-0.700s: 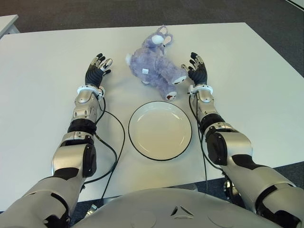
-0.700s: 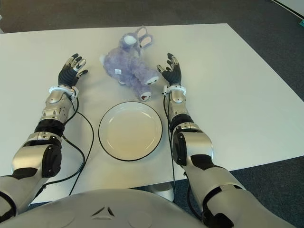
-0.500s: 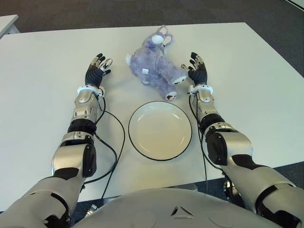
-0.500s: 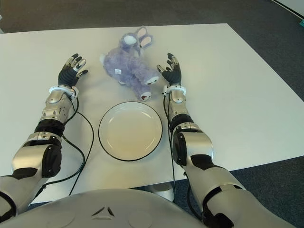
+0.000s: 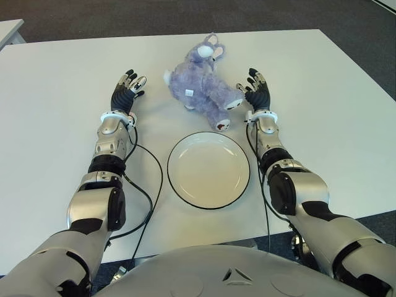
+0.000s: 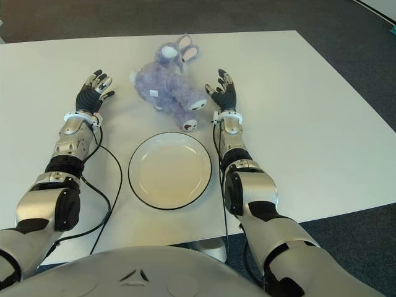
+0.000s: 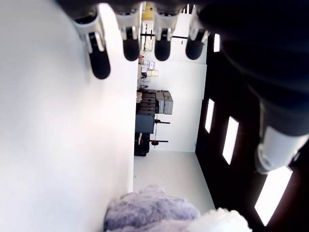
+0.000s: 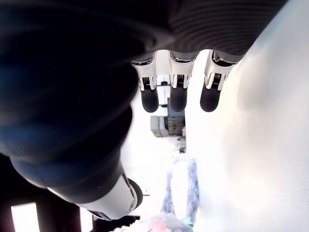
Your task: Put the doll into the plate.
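A purple plush doll (image 5: pixel 201 83) with white-lined ears lies on the white table (image 5: pixel 55 136), just behind the plate. The white plate (image 5: pixel 208 169) with a dark rim is bare, at the table's near middle. My right hand (image 5: pixel 255 91) stands open at the doll's right side, close to its foot, fingers spread. My left hand (image 5: pixel 127 90) is open too, a short way to the doll's left and apart from it. In the left wrist view part of the doll (image 7: pixel 154 212) shows beyond the straight fingers (image 7: pixel 100 60). Neither hand holds anything.
A black cable (image 5: pixel 148 185) loops over the table left of the plate. The table's far edge meets dark carpet (image 5: pixel 185 15). Another table's corner (image 5: pixel 9 28) shows at the far left.
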